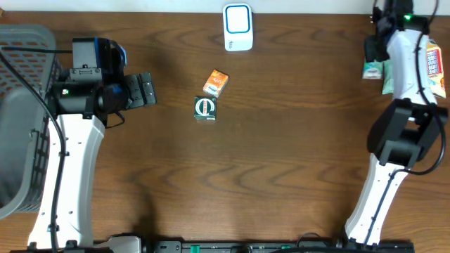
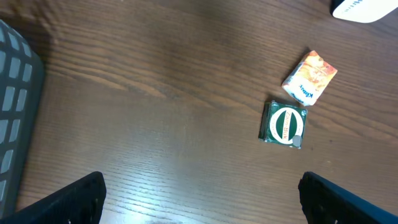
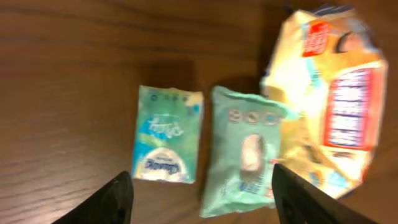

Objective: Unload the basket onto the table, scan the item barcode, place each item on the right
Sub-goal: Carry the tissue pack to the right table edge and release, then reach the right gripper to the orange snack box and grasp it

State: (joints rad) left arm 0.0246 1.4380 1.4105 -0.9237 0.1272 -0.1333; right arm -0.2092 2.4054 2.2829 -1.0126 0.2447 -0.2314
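A white and blue scanner (image 1: 238, 27) stands at the table's far edge; its corner (image 2: 364, 7) shows in the left wrist view. An orange packet (image 1: 216, 83) (image 2: 310, 77) and a dark green box (image 1: 205, 108) (image 2: 284, 123) lie mid-table. My left gripper (image 1: 145, 90) (image 2: 200, 183) is open and empty, well short of them. At the far right, my right gripper (image 1: 373, 49) (image 3: 202, 177) is open above a teal tissue pack (image 3: 166, 134) (image 1: 372, 69), a green wipes pack (image 3: 245, 149) and a yellow snack bag (image 3: 329, 93) (image 1: 436, 67). It grips nothing.
A grey mesh basket (image 1: 21, 84) (image 2: 12, 112) stands at the left edge beside the left arm. Bare wooden table lies between the two arms, in front of the middle items.
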